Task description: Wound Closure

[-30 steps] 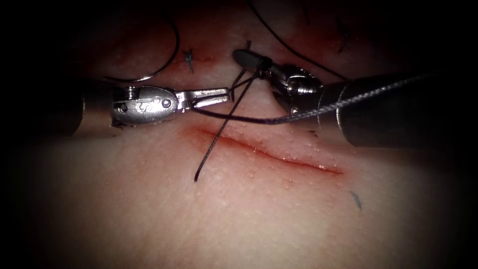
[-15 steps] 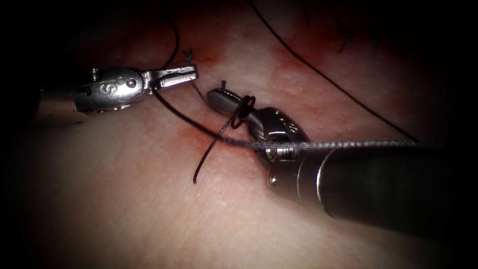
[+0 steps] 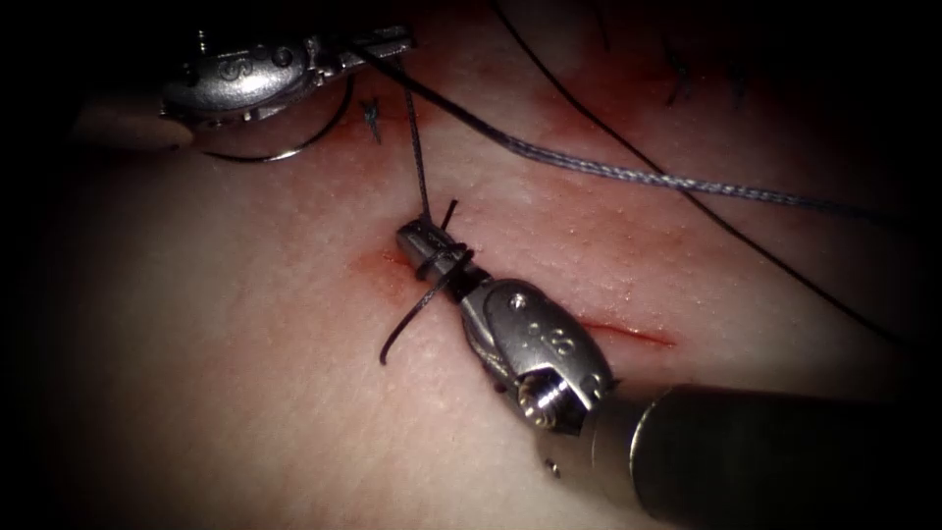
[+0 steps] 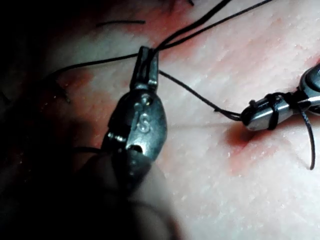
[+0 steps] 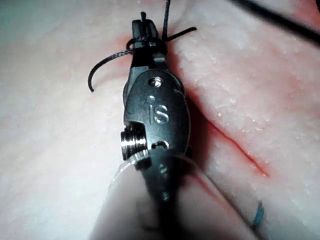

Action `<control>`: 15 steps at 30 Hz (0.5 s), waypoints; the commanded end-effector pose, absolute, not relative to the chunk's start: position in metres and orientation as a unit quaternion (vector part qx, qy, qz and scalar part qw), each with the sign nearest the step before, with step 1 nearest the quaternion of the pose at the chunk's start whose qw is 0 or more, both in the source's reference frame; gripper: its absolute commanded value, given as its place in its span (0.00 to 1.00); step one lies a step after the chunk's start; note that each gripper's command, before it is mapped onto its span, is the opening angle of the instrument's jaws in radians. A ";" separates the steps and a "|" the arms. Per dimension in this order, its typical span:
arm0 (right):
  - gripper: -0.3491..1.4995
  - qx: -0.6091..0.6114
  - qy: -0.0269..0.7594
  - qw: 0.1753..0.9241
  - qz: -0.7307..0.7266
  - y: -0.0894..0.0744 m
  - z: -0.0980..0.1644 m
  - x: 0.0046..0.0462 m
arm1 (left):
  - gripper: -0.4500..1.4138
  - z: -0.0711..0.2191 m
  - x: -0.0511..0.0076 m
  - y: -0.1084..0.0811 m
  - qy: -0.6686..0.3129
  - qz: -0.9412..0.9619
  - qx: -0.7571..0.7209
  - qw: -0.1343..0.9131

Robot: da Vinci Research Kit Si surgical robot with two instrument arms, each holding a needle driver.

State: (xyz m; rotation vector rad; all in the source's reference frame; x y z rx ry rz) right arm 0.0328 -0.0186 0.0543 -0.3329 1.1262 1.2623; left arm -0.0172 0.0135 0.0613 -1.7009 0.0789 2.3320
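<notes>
My left tool point(image 3: 378, 47) grips the thread point(image 3: 549, 157) far left; my right tool point(image 3: 432, 247), thread wrapped round it, clamps the short tail at the cut's point(image 3: 628, 334) left end. Needle point(image 3: 294, 147) lies loose on tissue point(image 3: 245, 393) far left. I'd keep tension even, low.

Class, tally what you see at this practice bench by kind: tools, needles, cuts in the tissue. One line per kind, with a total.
Tools: 2, the left tool shut on the thread, and the right tool, shut, with thread looped round it.
Needles: 1, the curved needle lying on the tissue, left of the cut.
Cuts: 1, the cut.
Total: 4
</notes>
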 end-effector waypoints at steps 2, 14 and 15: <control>0.00 -0.182 0.467 0.690 0.522 -0.021 0.054 0.0337 | 0.00 0.062 -0.0181 0.014 0.024 0.802 -0.583 0.125; 0.00 -0.219 0.448 0.742 0.449 -0.026 0.051 0.0359 | 0.00 0.062 -0.0187 0.018 0.033 0.806 -0.579 0.119; 0.00 -0.217 0.445 0.748 0.443 -0.026 0.050 0.0362 | 0.00 0.061 -0.0187 0.019 0.035 0.807 -0.576 0.121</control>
